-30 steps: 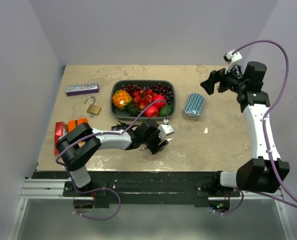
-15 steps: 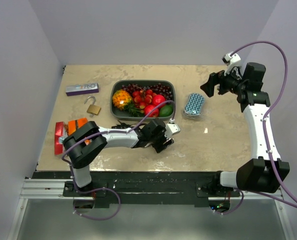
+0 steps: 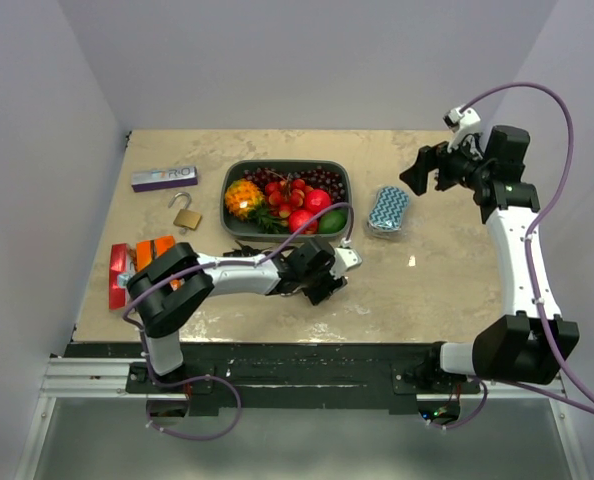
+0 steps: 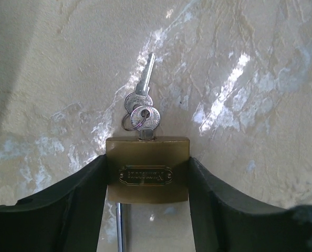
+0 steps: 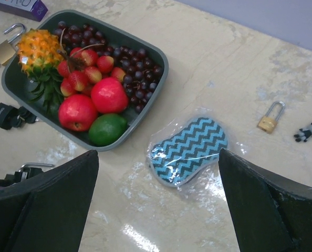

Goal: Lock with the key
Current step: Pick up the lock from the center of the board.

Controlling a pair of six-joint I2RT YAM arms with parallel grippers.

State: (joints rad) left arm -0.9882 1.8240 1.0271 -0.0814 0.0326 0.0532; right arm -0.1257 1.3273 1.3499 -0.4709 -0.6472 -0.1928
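Surface: beige marbled table [image 3: 447, 290], enclosed by pale walls.
Left gripper [image 4: 147, 164]: closed on the brass padlock [image 4: 148, 176], whose body is clamped between both fingers [image 4: 66, 205]; held low over the table at 6 o'clock of the fruit tray [image 3: 227, 215].
Brass padlock: nameplate faced up; shackle [image 4: 119, 226] pointed to 6 o'clock in the left wrist view, toward the wrist. Contact with the table cannot be told.
Key [image 4: 145, 116]: seated in the keyhole on the padlock's 12 o'clock edge.
Second key [image 4: 144, 79]: joined by a ring, laid toward 12 o'clock.
Right gripper [image 3: 420, 172]: spread wide, nothing held; raised at 1 o'clock of the sponge [image 3: 388, 210].
Fruit tray: dark grey, filled with fruit.
Sponge: blue chevron pattern, wrapped, at 3 o'clock of the tray.
Open padlock [image 3: 186, 214]: shackle swung out, at 9 o'clock of the tray.
Small padlock [image 5: 269, 118]: at 2 o'clock of the sponge in the right wrist view.
Purple box [image 3: 164, 178]: at 10 o'clock of the tray.
Red and orange packets [image 3: 137, 260]: at 8 o'clock of the tray.
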